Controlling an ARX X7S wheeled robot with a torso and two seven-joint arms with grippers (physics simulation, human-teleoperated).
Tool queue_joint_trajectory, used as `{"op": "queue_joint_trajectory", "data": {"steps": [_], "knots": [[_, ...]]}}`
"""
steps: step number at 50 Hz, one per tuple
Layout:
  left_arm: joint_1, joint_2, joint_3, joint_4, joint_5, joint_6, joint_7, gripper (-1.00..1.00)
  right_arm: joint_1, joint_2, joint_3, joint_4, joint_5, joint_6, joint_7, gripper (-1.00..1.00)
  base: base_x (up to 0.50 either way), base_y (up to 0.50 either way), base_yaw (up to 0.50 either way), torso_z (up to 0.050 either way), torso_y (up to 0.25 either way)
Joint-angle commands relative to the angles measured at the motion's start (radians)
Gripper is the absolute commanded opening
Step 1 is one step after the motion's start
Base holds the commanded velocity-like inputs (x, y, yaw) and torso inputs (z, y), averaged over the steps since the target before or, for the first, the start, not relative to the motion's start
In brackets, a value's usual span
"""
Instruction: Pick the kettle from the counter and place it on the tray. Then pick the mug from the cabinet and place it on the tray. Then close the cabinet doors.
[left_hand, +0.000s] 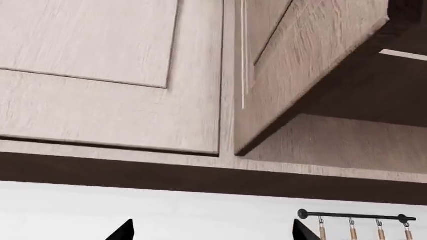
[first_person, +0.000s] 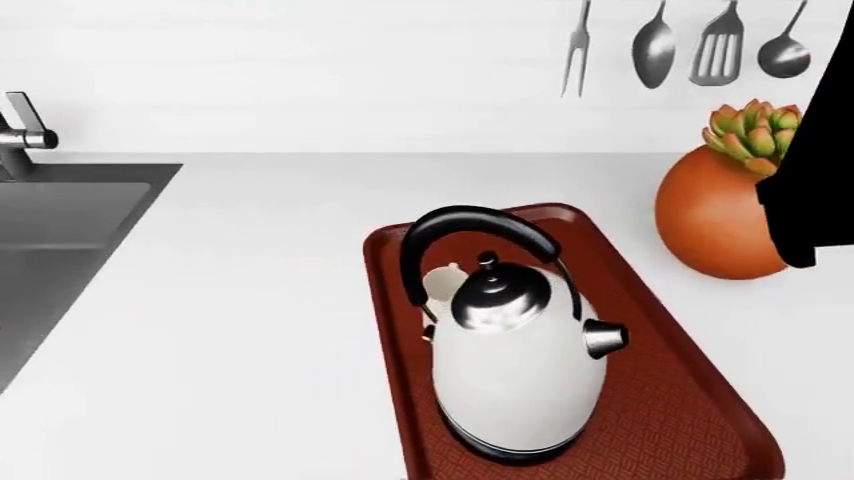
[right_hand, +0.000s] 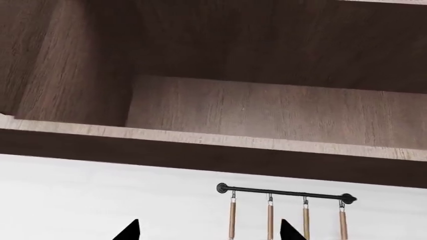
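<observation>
Cabinet work is what you have left. In your left wrist view the cabinet (left_hand: 200, 80) fills most of the picture: one door (left_hand: 113, 75) lies flush with its frame, while the door beside it (left_hand: 293, 65) swings out at an angle, so it is not yet closed. Your right wrist view looks up into the open cabinet interior (right_hand: 253, 105), which shows bare wood and nothing on the visible shelf.

Down on the counter (first_person: 240, 320), the tray (first_person: 681, 400) already carries the kettle (first_person: 514, 370), standing upright near its middle with the spout pointing toward the orange plant pot (first_person: 714, 220). You can count that step as done. Behind the kettle, under the arch of its handle, a small off-white thing shows that I take to be the mug (first_person: 441, 283); it is mostly hidden, so I cannot tell for sure whether it stands on the tray, though it looks so.

Your left gripper (left_hand: 212, 230) shows only two dark fingertips set well apart, so it reads as spread and empty, aimed up at the cabinet fronts above the utensil rail (left_hand: 357, 216). Your right gripper (right_hand: 209, 230) is likewise spread and holds nothing, facing the open compartment. Neither touches a door, and both are well apart from the tray and its load.
</observation>
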Motion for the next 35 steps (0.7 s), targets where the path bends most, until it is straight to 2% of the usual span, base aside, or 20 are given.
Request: {"op": "queue_joint_trajectory", "data": {"steps": [1, 10, 20, 24, 26, 27, 28, 30, 33, 34, 35], "knots": [[-0.024, -0.008, -0.011, -0.003, -0.017, -0.016, -0.016, 1.0, -0.02, -0.013, 0.034, -0.001, 0.016, 0.025, 0.019, 1.0, 0.0, 0.5, 0.0, 0.0, 0.0], [-0.034, -0.041, -0.022, -0.08, 0.038, -0.047, -0.032, 1.0, -0.057, -0.01, 0.06, 0.013, 0.006, 0.021, 0.013, 1.0, 0.0, 0.06, 0.0, 0.0, 0.0], [-0.141, -0.166, 0.058, -0.233, 0.124, -0.015, -0.075, 1.0, -0.051, 0.023, 0.031, 0.013, -0.007, 0.009, 0.038, 1.0, 0.0, 0.0, 0.0, 0.0, 0.0], [-0.207, -0.212, 0.14, -0.287, 0.156, 0.023, -0.074, 1.0, -0.052, 0.038, 0.03, 0.01, -0.009, -0.004, 0.038, 1.0, 0.0, 0.0, 0.0, 0.0, 0.0], [-0.319, -0.257, 0.279, -0.324, 0.168, 0.08, -0.066, 1.0, -0.051, 0.044, 0.027, 0.007, -0.009, -0.009, 0.038, 1.0, 0.0, 0.0, 0.0, 0.0, 0.0], [-0.421, -0.268, 0.387, -0.347, 0.173, 0.098, -0.061, 1.0, -0.052, 0.046, 0.026, 0.007, -0.012, -0.009, 0.037, 1.0, 0.0, 0.0, 0.0, 0.0, 0.0], [-0.532, -0.258, 0.485, -0.369, 0.179, 0.089, -0.062, 1.0, -0.054, 0.048, 0.025, 0.007, -0.015, -0.01, 0.037, 1.0, 0.0, 0.0, 0.0, 0.0, 0.0], [-0.768, -0.189, 0.651, -0.425, 0.195, 0.014, -0.073, 1.0, -0.055, 0.051, 0.024, 0.005, -0.018, -0.012, 0.035, 1.0, 0.0, 0.0, 0.0, 0.0, 0.0], [-1.003, -0.065, 0.801, -0.516, 0.224, -0.091, -0.083, 1.0, -0.061, 0.058, 0.024, 0.003, -0.02, -0.015, 0.034, 1.0, 0.0, 0.0, 0.0, 0.0, 0.0], [-1.153, 0.085, 0.928, -0.656, 0.336, -0.163, -0.064, 1.0, -0.082, 0.063, 0.043, -0.001, -0.02, -0.015, 0.024, 1.0, 0.0, 0.0, 0.0, 0.0, 0.0], [-1.303, 0.214, 0.997, -0.765, 0.44, -0.174, -0.014, 1.0, -0.099, 0.066, 0.062, -0.003, -0.02, -0.013, 0.014, 1.0, 0.0, 0.0, 0.0, 0.0, 0.0]]}}
